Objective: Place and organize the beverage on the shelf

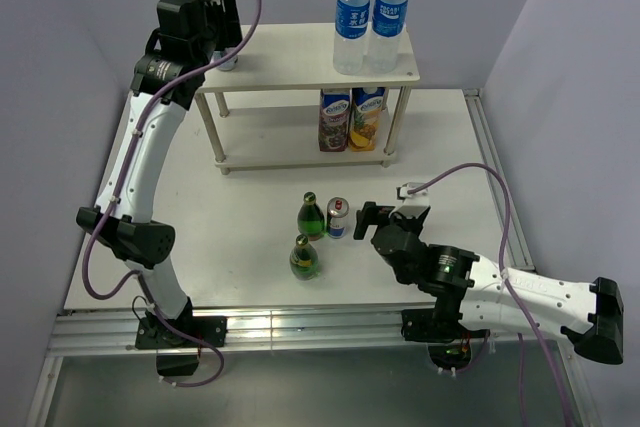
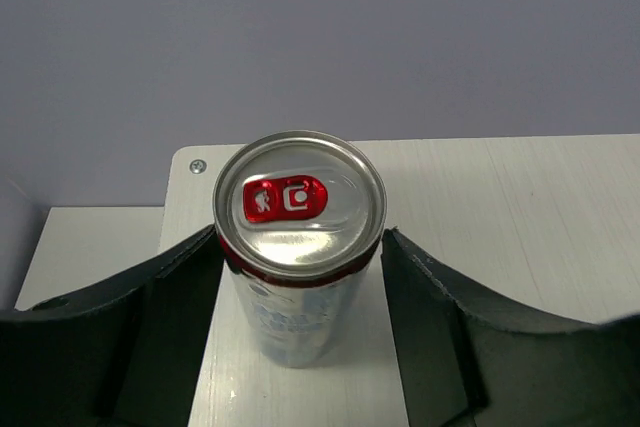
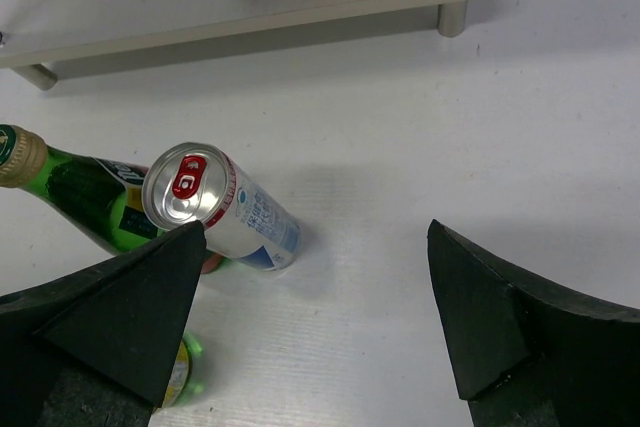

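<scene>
1. Nearest me, my right pincer (image 1: pixel 366 218) (image 3: pixel 315 237) sits low over the table (image 1: pixel 450 157), spread wide and holding nothing.
2. Just ahead of it and to its left stands the loose can (image 1: pixel 338 217) (image 3: pixel 225 209), upright, red tab on top, clear of both fingers.
3. Left of that can are two green bottles, both upright. One (image 1: pixel 311 215) (image 3: pixel 80 197) is just beside the can. The other (image 1: pixel 304 257) is nearer me and partly hidden under the left finger in the right wrist view.
4. Beyond the right pincer is the shelf (image 1: pixel 290 62) (image 3: pixel 200 22) (image 2: pixel 500 207). Its long axis runs left to right, so it lies broadside across the pincer's front on four white legs.
5. Two cartons (image 1: pixel 335 119) (image 1: pixel 368 117) stand side by side at the right end of the lower board, straight ahead of the right pincer.
6. Two water bottles (image 1: pixel 352 22) (image 1: pixel 388 19) stand upright and touching on the top board, above the cartons.
7. Farthest off, my left pincer (image 1: pixel 226 45) (image 2: pixel 300 247) reaches over the top board's left end and is opening around another can (image 1: pixel 229 60) (image 2: pixel 300 212), one finger on each side.
8. That can is upright with its base on the top board, its long axis vertical and its tab facing the wrist camera.
9. A corner screw (image 2: pixel 198 166) lies just past the can, to the pincer's left.
</scene>
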### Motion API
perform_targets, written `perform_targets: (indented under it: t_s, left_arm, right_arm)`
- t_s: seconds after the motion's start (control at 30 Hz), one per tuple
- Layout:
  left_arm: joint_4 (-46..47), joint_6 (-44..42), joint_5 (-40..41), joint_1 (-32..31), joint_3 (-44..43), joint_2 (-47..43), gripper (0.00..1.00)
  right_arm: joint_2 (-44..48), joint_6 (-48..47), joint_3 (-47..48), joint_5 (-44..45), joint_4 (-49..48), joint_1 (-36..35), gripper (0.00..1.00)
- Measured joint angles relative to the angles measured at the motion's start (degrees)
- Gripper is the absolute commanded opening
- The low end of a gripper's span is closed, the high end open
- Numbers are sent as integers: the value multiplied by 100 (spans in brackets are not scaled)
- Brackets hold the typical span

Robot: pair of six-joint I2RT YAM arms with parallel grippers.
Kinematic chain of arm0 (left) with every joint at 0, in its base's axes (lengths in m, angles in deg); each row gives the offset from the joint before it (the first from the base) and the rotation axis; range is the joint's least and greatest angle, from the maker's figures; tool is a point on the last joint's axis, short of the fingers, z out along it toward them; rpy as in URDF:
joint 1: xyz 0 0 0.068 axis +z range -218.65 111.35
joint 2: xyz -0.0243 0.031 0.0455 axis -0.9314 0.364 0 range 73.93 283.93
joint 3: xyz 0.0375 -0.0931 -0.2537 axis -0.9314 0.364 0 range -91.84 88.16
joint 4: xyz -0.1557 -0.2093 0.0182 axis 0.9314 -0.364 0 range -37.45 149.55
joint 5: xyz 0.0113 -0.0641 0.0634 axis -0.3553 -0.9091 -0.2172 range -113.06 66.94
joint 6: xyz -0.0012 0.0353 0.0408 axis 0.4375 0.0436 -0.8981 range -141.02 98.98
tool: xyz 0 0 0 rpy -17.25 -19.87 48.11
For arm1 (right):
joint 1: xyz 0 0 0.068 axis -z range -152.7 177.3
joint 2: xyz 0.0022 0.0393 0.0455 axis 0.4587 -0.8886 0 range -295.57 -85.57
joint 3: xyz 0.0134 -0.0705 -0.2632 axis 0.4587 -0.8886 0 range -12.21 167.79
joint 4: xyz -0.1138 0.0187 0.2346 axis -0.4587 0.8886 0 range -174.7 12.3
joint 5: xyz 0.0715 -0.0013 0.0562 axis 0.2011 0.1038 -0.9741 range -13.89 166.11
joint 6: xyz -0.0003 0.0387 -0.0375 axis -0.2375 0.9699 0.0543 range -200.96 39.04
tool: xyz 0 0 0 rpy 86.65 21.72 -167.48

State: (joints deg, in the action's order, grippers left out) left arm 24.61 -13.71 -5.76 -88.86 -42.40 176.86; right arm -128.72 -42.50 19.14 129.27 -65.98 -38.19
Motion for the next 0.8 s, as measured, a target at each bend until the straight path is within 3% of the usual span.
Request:
perform_targets:
  t_s: [0.3,0.43,0.57,0.63,0.8]
  left_arm:
    - [258,-39,2,2,466,-293,78]
    - [278,46,-52,2,719,-579,98]
    - [382,245,-92,-109,1473,-1318,99]
    - [476,293,-15,-361,1926,-1803,99]
    - [876,527,278,-1683,3191,-3086,99]
  right_arm:
    - [-61,2,0,0,-52,0,99]
    - [-61,4,0,0,-50,0,99]
    - [-61,9,0,9,-44,0,99]
    - [-59,26,0,46,-35,0,99]
    - [-55,208,9,264,114,0,99]
